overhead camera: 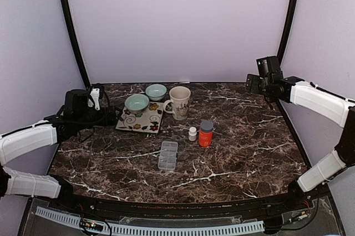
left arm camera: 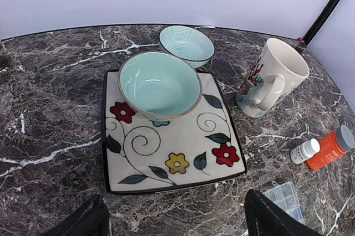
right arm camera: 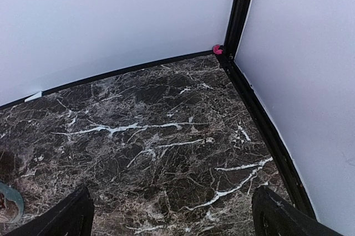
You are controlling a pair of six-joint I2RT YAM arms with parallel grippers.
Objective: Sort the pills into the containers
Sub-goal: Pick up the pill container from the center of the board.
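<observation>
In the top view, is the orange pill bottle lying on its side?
No, the orange pill bottle stands upright beside the small white bottle, its grey cap on top.

Even, soft, bright light; faint shadows; mild sheen on counter (overhead camera: pixel 238 136); wrist views sharp, slight wide-angle bend.

Clear pill organizer (overhead camera: pixel 167 155) lies near upright orange bottle (overhead camera: pixel 206 133) and white bottle (overhead camera: pixel 192 133).

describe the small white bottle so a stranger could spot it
On the dark marble table, look just in front of the cream mug. The small white bottle stands there beside an orange bottle with a grey cap; it is the shorter, all-white one.
</observation>
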